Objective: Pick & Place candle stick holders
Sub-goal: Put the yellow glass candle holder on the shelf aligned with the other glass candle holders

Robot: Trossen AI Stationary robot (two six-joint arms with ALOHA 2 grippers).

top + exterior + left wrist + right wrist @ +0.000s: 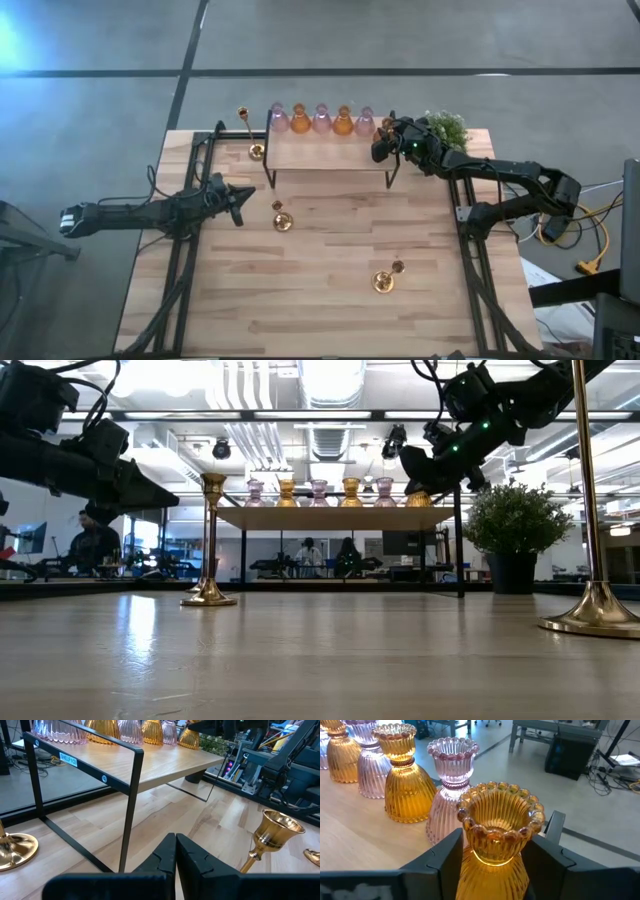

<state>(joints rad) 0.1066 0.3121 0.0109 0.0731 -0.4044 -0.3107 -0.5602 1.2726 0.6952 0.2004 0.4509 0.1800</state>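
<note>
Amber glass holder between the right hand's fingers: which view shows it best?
The right wrist view: the amber glass holder fills the frame, scalloped rim clear, a finger each side. The high view shows a speck by the right hand; the low view only its base.

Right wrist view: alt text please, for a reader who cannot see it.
The right gripper straddles an amber glass holder on a wooden shelf, fingers either side. Beyond it runs a row of alternating pink and amber holders.

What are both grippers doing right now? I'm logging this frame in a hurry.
Left gripper: shut, holding nothing, over the table.
Right gripper: fingers either side of the amber glass holder on the shelf; grip cannot be told.
</note>
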